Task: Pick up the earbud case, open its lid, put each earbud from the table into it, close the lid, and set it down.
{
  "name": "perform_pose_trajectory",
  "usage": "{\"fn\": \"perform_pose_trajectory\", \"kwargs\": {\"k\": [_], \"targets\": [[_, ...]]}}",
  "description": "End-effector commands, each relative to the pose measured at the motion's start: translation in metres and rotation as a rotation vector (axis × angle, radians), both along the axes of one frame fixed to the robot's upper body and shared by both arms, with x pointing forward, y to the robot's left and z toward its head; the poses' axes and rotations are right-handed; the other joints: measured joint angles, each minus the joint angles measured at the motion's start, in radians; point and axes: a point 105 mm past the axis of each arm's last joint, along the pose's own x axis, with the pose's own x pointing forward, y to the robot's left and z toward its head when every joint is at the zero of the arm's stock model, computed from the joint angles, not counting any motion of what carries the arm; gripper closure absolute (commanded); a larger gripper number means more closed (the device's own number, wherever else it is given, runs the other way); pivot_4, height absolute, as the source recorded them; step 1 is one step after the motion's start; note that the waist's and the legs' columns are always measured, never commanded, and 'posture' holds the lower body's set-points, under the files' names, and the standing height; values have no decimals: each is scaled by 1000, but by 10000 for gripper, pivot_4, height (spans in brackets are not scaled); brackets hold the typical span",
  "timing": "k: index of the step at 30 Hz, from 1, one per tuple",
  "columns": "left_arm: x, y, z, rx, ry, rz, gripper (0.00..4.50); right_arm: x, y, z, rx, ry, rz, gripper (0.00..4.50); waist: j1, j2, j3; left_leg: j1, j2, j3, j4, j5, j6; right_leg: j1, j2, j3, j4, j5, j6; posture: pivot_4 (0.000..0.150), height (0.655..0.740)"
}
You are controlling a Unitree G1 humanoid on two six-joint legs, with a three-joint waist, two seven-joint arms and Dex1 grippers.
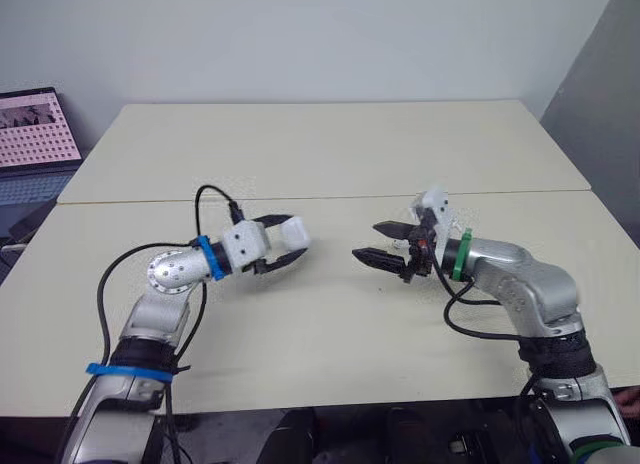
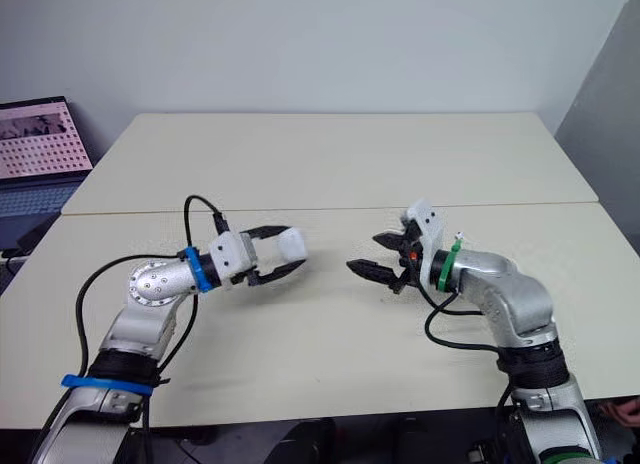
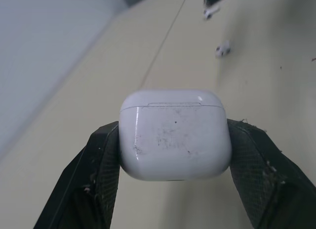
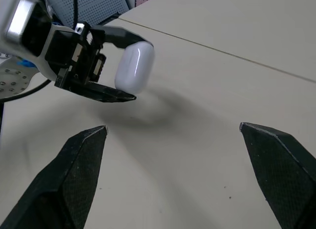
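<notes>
Tabletop in left wrist view bears earbuds beyond the gripped case.

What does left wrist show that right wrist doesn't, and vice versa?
Left wrist: the case's lid seam, shut, and two earbuds lying on the table beyond it. Right wrist: the right tool, open, pointing toward the case. Both: the case clamped in the left tool, held above the table.
</notes>
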Motion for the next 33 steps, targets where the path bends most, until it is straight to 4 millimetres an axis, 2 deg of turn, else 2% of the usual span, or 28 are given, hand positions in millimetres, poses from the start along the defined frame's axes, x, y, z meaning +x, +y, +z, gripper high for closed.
{"fn": "perform_pose_trajectory", "kwargs": {"k": [1, 7, 19, 22, 30, 31, 33], "targets": [[-7, -17, 11, 65, -248, -111, 17267, -5, 17, 23, 87, 31, 38, 0, -5, 0, 0, 0, 0, 0, 0, 0, 0, 0, 0, 0, 0, 0, 0, 1500, 7400], [-12, -35, 15, 57, -377, -218, 17267, -3, 38, 28, 129, 52, 37, 0, -6, 0, 0, 0, -2, 0, 0, 0, 0, 0, 3, -1, 1, 0, 1, 1500, 7400], [-11, -39, 18, 24, -409, -232, 17267, 4, 51, 21, 107, 36, 24, 0, -9, 0, 0, 0, -2, -1, 0, 0, 0, -1, 4, -1, 3, -1, 2, 1500, 7400], [-13, -40, 18, 26, -418, -238, 17267, 6, 51, 18, 96, 33, 23, 5463, -9, 0, 0, 0, -2, -1, 1, 0, 0, 0, 4, -1, 3, -1, 2, 1500, 7400], [-14, -40, 19, 23, -432, -243, 17267, 3, 54, 17, 90, 33, 52, 34090, -9, 0, 0, 0, -2, -1, 1, 0, 0, 0, 5, -1, 3, -1, 2, 1500, 7400], [-15, -40, 20, 22, -435, -243, 17267, 3, 54, 17, 88, 33, 55, 36180, -9, 0, 0, 0, -2, -1, 1, 0, 0, 0, 5, -1, 3, -1, 2, 1500, 7400], [-15, -41, 20, 21, -439, -244, 17267, 2, 54, 16, 87, 34, 61, 36172, -9, 0, 0, 0, -2, -1, 1, 0, 0, 0, 5, -1, 3, -1, 2, 1500, 7400]]}}
